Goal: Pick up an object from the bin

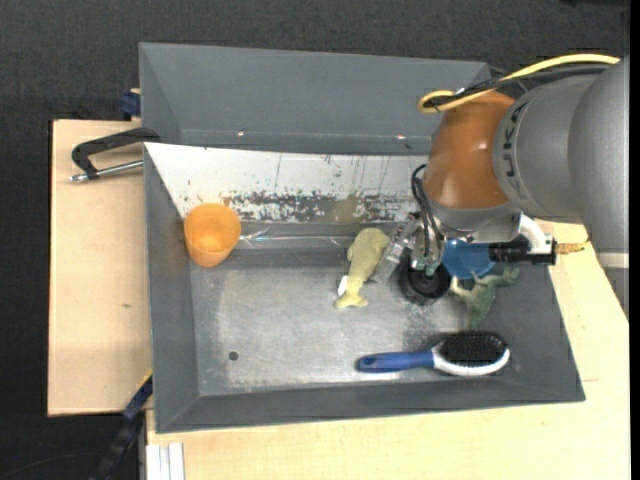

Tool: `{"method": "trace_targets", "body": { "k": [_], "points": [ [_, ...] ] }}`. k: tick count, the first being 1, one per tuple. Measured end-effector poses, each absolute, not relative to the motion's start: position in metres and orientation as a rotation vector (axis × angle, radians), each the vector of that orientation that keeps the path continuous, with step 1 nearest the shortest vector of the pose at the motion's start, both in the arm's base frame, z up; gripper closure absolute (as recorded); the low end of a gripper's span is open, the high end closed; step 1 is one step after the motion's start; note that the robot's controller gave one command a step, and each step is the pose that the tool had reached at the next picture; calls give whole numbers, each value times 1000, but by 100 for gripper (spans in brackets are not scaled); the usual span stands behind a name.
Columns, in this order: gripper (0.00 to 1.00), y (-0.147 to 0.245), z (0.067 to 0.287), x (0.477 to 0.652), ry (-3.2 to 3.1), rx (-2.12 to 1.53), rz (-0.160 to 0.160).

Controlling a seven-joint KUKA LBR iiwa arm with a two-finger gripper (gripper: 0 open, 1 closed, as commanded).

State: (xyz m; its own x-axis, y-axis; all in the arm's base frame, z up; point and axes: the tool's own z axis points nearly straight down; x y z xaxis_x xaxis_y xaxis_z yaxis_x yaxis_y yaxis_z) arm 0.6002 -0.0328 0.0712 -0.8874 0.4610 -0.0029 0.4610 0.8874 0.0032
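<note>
Grey sheet metal for the bin (pixel 280 338) — matt on the floor, scuffed and dark-speckled along the back wall. Smooth orange plastic for the cup (pixel 211 233), faintly translucent. Pale yellow toy (pixel 360 266), looks soft, dull and rubbery. Glossy blue plastic on the brush (pixel 445 356) handle, black bristles in a white rim. Shiny orange cover (pixel 465 163) and smooth grey shell (pixel 580 148) — hard, moulded finish.

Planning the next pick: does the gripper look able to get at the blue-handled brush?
Probably yes: the brush lies alone on the bin floor, nothing on it, and the gripper hangs close by, further back.
</note>
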Motion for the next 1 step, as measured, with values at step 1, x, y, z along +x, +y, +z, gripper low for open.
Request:
{"method": "trace_targets", "body": {
  "k": [1],
  "points": [
    [100, -25, 71, 603, 3046, 757, 2]
  ]
}}
